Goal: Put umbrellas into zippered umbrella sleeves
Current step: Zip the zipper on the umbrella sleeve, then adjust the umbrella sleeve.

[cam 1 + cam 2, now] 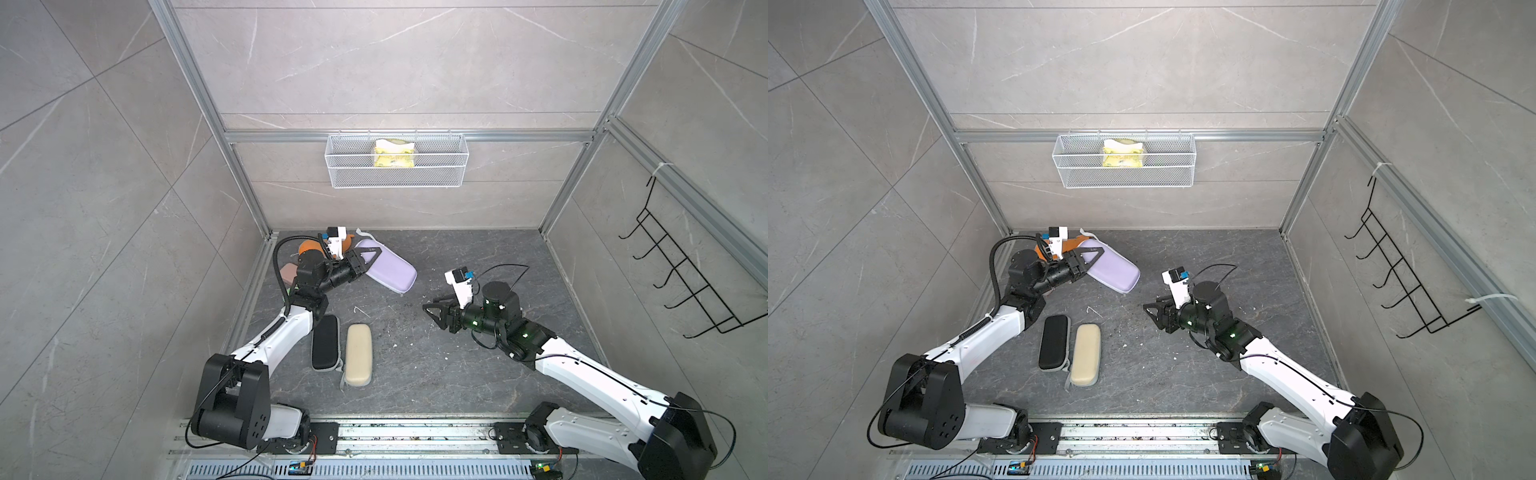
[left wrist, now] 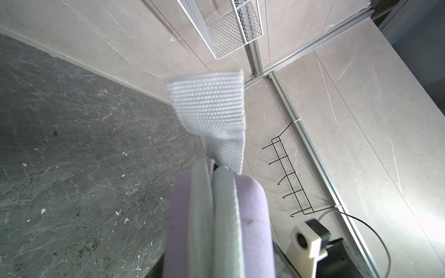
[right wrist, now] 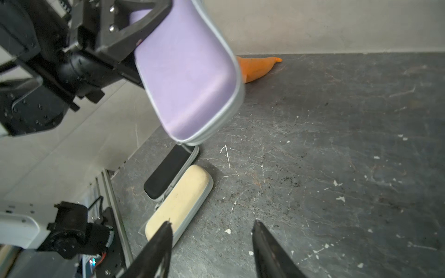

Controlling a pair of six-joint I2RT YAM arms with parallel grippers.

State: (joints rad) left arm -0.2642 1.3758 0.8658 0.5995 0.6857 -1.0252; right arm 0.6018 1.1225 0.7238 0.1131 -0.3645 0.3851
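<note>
My left gripper (image 1: 372,255) (image 1: 1094,253) is shut on one end of the lavender zippered umbrella sleeve (image 1: 390,270) (image 1: 1115,272) (image 3: 187,79), holding it tilted above the floor at the back left. In the left wrist view the sleeve's grey zip edging (image 2: 216,216) runs down the middle and a grey woven strap (image 2: 212,108) sticks up from its far end. The black sleeve (image 1: 325,348) (image 3: 168,171) and the cream sleeve (image 1: 359,354) (image 3: 178,199) lie zipped side by side near the front left. My right gripper (image 1: 430,303) (image 3: 212,223) hovers open and empty right of centre. The umbrellas are hidden.
An orange plush whale (image 1: 307,246) (image 3: 257,67) lies by the back wall behind the left gripper, with a pink case (image 1: 287,272) beside the left arm. A white wire basket (image 1: 397,160) hangs on the back wall, and a black hook rack (image 1: 685,270) on the right wall.
</note>
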